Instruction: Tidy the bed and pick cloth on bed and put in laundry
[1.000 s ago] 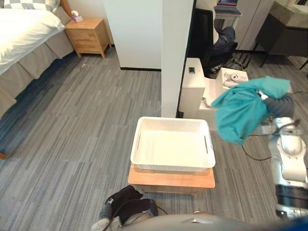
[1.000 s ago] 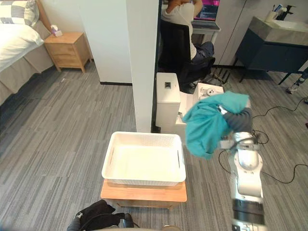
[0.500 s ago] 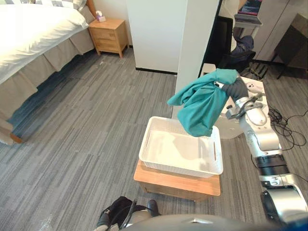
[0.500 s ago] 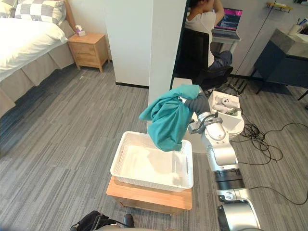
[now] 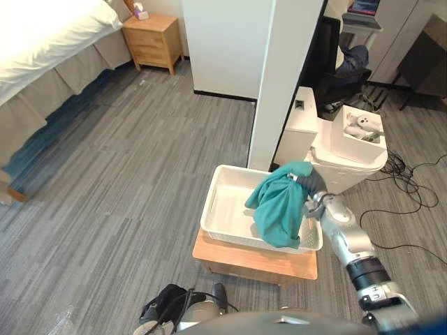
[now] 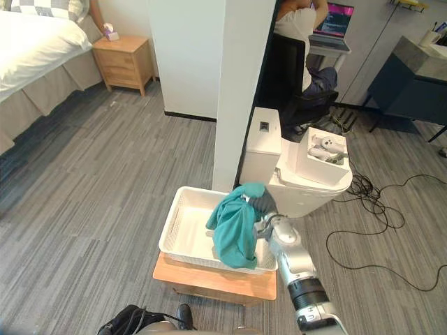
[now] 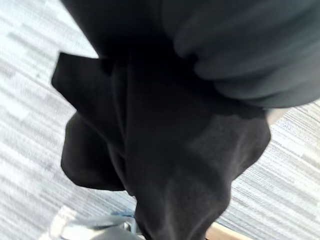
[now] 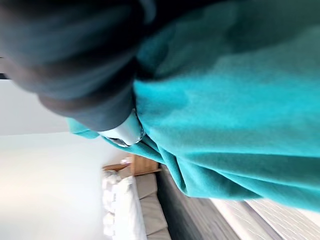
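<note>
A teal cloth (image 5: 279, 209) hangs bunched from my right hand (image 5: 312, 183), whose fingers are curled into it. The cloth's lower part sags into the right half of a white laundry basket (image 5: 225, 183) and drapes over its near rim. The basket stands on a low wooden stool (image 5: 251, 259). Up close in the right wrist view, the teal cloth (image 8: 225, 100) lies against the hand's dark cover. My left hand (image 7: 240, 45) hangs low near the floor, with black fabric (image 7: 170, 165) below its cover hiding its fingers.
A white pillar (image 5: 279, 77) rises just behind the basket. White boxes (image 5: 342, 150) and cables lie to its right. The bed (image 5: 42, 42) and a wooden nightstand (image 5: 155, 38) are at the far left. A person (image 6: 300, 28) sits at a desk behind.
The camera has shifted. My right hand carried the teal cloth from the right of the basket leftward over it, then lowered it into the basket's right half.
</note>
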{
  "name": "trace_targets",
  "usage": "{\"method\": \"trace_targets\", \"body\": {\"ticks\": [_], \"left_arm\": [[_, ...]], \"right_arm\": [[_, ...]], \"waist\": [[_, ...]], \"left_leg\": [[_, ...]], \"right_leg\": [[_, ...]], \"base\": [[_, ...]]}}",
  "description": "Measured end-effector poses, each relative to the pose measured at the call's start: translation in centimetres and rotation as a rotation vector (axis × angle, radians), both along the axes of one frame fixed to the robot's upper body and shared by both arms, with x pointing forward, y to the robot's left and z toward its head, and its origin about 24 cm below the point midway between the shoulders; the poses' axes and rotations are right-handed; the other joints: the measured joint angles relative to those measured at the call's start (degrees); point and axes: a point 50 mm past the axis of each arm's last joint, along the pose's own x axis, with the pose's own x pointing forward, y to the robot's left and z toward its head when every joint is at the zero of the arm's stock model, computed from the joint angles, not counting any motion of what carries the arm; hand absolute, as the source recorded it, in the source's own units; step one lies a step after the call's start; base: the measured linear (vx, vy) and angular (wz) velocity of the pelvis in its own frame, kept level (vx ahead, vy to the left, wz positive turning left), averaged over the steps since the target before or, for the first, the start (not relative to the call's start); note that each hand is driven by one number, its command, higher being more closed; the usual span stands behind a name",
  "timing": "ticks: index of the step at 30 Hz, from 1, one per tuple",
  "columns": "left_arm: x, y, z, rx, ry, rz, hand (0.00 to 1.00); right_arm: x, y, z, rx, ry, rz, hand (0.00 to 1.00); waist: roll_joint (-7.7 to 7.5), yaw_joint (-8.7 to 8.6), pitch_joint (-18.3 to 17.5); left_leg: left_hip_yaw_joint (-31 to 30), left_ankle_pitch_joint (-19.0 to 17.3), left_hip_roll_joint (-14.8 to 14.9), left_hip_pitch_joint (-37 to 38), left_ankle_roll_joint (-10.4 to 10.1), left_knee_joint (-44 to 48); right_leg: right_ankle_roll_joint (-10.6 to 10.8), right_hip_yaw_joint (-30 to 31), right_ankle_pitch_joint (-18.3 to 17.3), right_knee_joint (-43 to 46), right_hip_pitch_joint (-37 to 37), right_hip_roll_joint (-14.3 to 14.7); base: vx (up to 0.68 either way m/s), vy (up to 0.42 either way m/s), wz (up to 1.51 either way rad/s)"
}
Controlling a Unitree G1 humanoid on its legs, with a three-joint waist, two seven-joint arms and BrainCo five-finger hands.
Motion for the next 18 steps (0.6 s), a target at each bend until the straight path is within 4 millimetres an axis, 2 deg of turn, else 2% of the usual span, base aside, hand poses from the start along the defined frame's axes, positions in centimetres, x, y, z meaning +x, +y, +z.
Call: {"method": "trace_targets", "body": {"ticks": [3, 7, 8, 10, 13, 14, 15, 18], "left_arm": [[0.3, 0.0, 0.0, 0.020, 0.031, -0.026, 1.00], [0.5, -0.1, 0.1, 0.037, 0.062, -0.031, 1.00], [0.5, -0.1, 0.1, 0.040, 0.065, -0.034, 1.00], [0.5, -0.1, 0.1, 0.032, 0.070, -0.039, 1.00], [1.2, -0.2, 0.3, 0.002, 0.032, -0.056, 1.00], [1.6, 0.0, 0.4, -0.019, 0.006, -0.076, 1.00], [1.8, 0.0, 0.4, -0.031, -0.006, -0.079, 1.00], [1.9, -0.2, 0.4, -0.080, -0.038, -0.069, 1.00]], "right_arm": [[-1.5, 1.6, -2.4, -0.040, 0.082, 0.029, 1.00], [-2.3, 2.9, -3.9, -0.075, 0.121, 0.030, 1.00], [-2.5, 3.2, -4.1, -0.081, 0.130, 0.021, 0.00], [-2.6, 3.2, -4.4, -0.114, 0.138, 0.017, 0.00], [-2.7, 2.4, -4.9, -0.153, 0.148, -0.016, 0.00], [-2.7, 2.0, -5.0, -0.160, 0.148, -0.047, 0.00], [-2.5, 1.8, -5.0, -0.162, 0.144, -0.060, 0.00], [-2.6, 0.4, -5.4, -0.178, 0.165, -0.111, 0.00]], "waist": [[0.03, 0.10, 0.11], [0.16, 0.27, 0.29], [0.24, 0.28, 0.34], [0.86, 0.47, 0.72], [1.30, 1.89, 1.07], [0.34, 2.20, 1.04], [0.17, 2.22, 1.66], [1.45, 2.41, 2.69]], "left_leg": [[0.02, -0.02, 0.01, -0.04, 0.01, 0.00], [0.12, -0.02, 0.03, -0.11, 0.01, 0.00], [0.18, -0.01, 0.03, -0.35, 0.00, 0.00], [0.34, -0.01, 0.00, -0.81, 0.00, 0.00], [1.67, -0.01, -0.17, -3.09, 0.00, 0.02], [1.99, 0.00, -1.10, -4.39, -0.01, 0.02], [2.27, 0.00, -1.46, -4.66, -0.01, 0.03], [3.10, 0.01, -1.85, -4.95, -0.01, 0.03]], "right_leg": [[0.00, 0.01, 0.00, 0.00, -0.02, 0.02], [0.00, 0.02, 0.00, 0.00, 0.01, 0.03], [0.00, 0.02, 0.00, 0.00, -0.01, 0.01], [0.02, 0.02, -0.03, -0.02, -0.42, -0.02], [-0.17, 0.05, -0.69, -0.25, -2.75, -0.39], [0.22, 0.06, -2.29, -0.96, -4.02, -1.23], [1.11, 0.07, -3.06, -1.24, -4.02, -1.62], [1.24, 0.04, -3.97, -1.09, -4.47, -2.25]], "base": [[0.00, 0.000, 0.00], [0.00, 0.000, 0.00], [0.00, 0.000, 0.00], [-0.02, -0.004, -0.02], [-0.02, -0.007, -0.14], [0.00, -0.019, -0.13], [0.00, -0.021, 0.06], [0.00, 0.006, 0.05]]}}
